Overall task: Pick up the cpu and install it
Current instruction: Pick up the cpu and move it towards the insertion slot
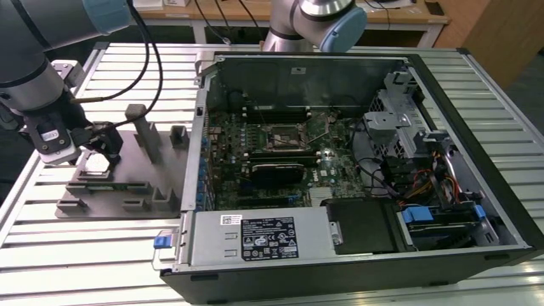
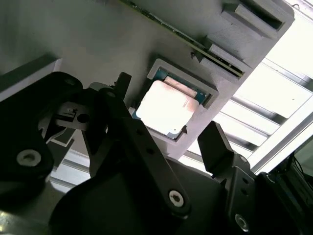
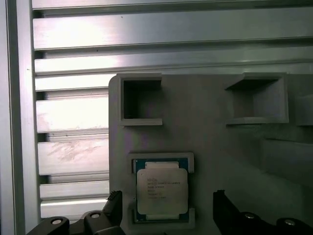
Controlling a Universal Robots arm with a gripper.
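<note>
The cpu (image 3: 161, 191) is seated flat in a shallow recess of a grey fixture plate (image 1: 127, 185). The plate lies on the slatted metal counter (image 1: 85, 255), towards the counter's edge at the exterior view's left. The recess is at the plate's own edge on that same side, and an open computer case (image 1: 340, 159) stands beside the plate.

The chip is judged to be light and stiff. Its smooth metal lid would probably be slippery, and the thin board rim and the underside would be easily damaged. It is best taken by two opposite edges, with modest pressure and kept level. In the first wrist view, low walls of the recess are seen along two sides of the chip, while the other two sides are left free. A grip at those free sides is favoured.

The hand (image 1: 95, 152) is held over the recess and is spread wide, with nothing between its fingers. In the first wrist view one finger (image 3: 115, 201) is seen outside one free edge of the chip and the other finger (image 3: 220, 204) outside the opposite edge. A clear gap to the chip is seen on both sides, so no contact with it is seen.
</note>
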